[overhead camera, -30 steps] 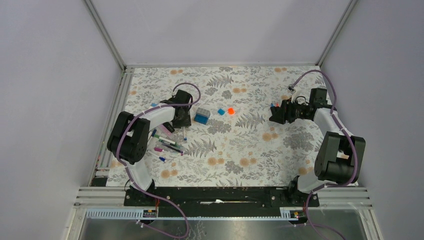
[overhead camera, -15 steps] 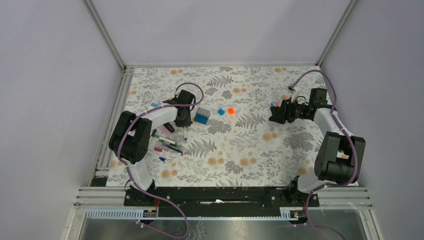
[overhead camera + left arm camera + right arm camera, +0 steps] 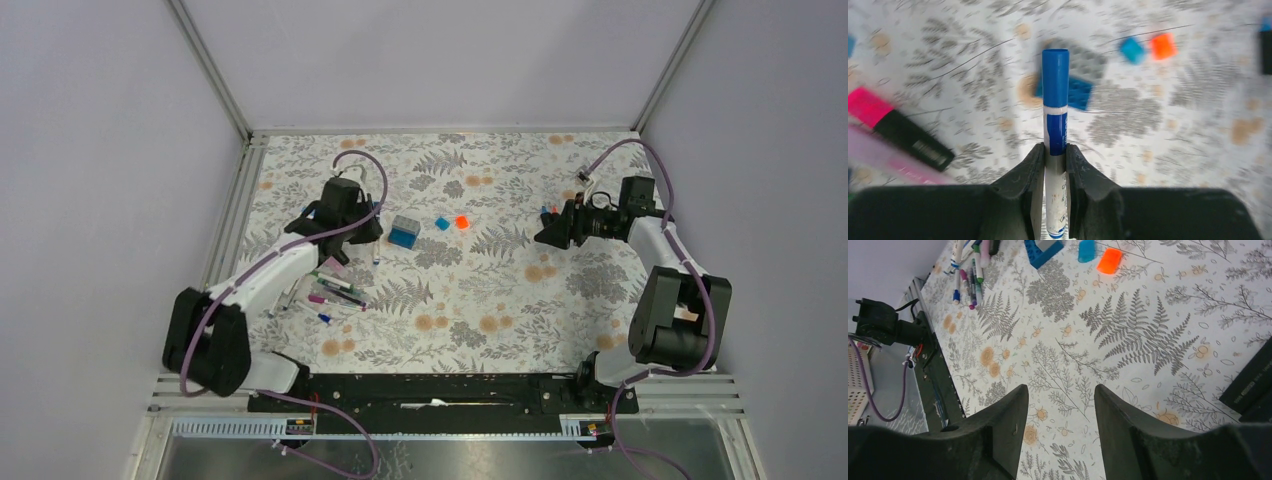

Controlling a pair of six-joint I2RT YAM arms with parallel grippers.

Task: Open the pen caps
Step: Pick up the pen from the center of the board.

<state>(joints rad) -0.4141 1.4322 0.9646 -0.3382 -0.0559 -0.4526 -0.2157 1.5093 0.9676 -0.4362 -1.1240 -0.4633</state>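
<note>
Readable text: none showing | pen barrel [image 3: 1056,131] label: print blurring out | black highlighter [image 3: 913,143] label: smearing | black part [image 3: 1249,384]: white lettering showing too small

overhead camera looks down; close wrist cameras share the orange cap [image 3: 461,222].

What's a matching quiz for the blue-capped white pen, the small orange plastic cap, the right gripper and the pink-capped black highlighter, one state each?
1 blue-capped white pen
2 small orange plastic cap
3 right gripper
4 pink-capped black highlighter

A open, empty
B loose beside small blue cap
C clamped in left gripper
D lying on floral table

Pairs: 1-C, 2-B, 3-A, 4-D
</note>
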